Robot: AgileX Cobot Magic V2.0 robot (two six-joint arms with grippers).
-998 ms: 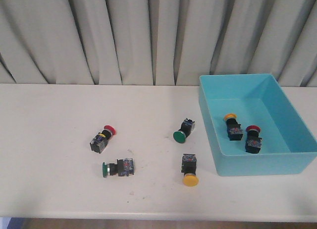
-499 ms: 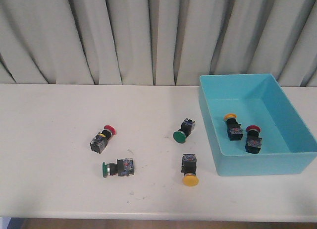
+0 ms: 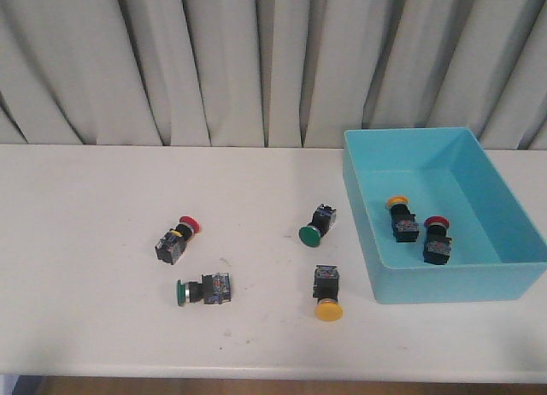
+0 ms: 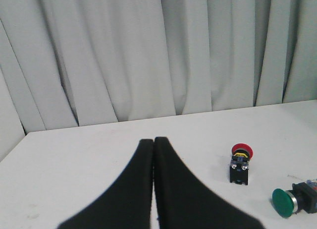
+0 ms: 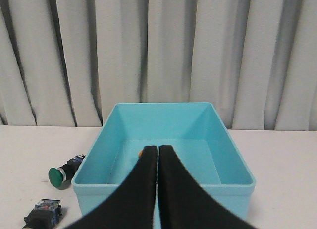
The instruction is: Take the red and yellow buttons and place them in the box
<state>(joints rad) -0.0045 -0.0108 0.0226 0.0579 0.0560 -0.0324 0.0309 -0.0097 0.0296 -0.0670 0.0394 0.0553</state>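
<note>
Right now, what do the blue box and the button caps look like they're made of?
The box looks like moulded plastic: uniform turquoise, smooth semi-matte walls. The red button and yellow button on the table seem to be plastic too, with solid-coloured caps on black blocky bodies, though that's only a guess.

Pleated grey curtain behind white table

Bright, even, diffuse light, soft faint shadows, slightly soft focus, no glare

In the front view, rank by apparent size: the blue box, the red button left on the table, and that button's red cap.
1. blue box, by far the largest.
2. red button on the table, whole switch.
3. Its red cap, the smallest.
</note>
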